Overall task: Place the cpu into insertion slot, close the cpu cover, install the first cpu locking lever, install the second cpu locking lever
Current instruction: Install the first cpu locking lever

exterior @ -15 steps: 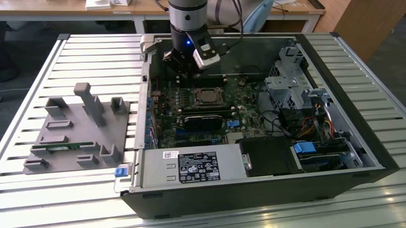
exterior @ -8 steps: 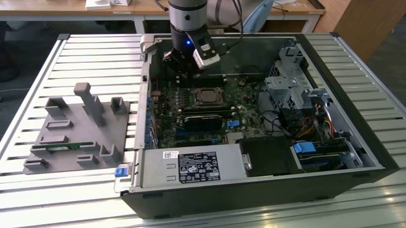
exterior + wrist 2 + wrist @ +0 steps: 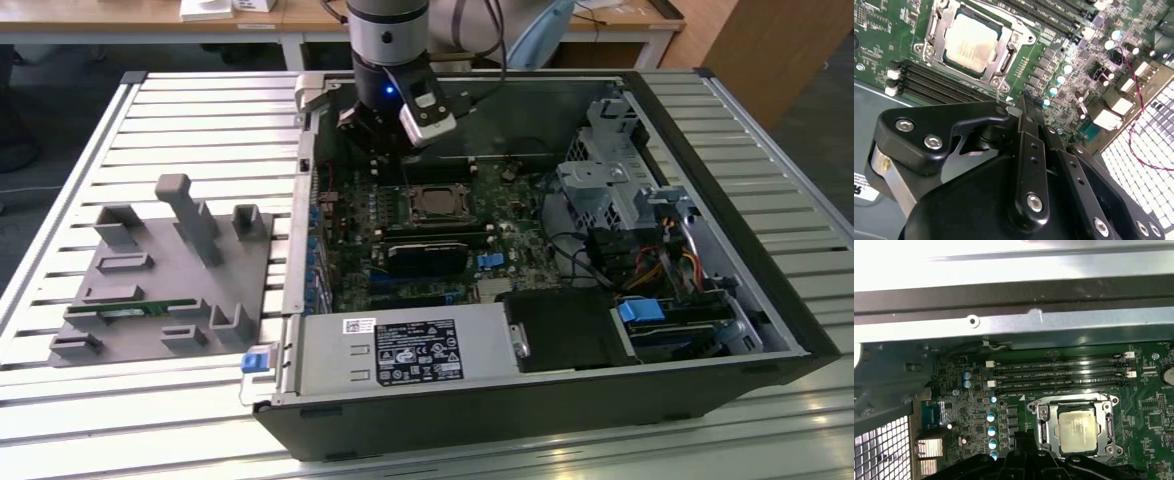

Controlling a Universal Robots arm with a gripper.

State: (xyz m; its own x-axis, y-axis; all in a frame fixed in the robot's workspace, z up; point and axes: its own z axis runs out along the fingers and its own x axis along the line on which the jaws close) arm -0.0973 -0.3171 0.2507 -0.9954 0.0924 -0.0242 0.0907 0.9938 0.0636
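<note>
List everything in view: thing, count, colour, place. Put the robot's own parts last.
cpu: one, silver-beige, seated in the socket on the motherboard, in both wrist views.
cpu cover: one, silvery frame, lying closed around the cpu.
motherboard: one, green, inside the case.
memory slots: more than four, black, in two banks, one on each side of the socket.
computer case: one, black, lying open on the slatted table.
power supply: one, grey, near edge of the case.
grey fixture: one, on the table at the exterior view's left.
slatted table: one, silver.
gripper: one, black, hovering close beside the socket.
</note>
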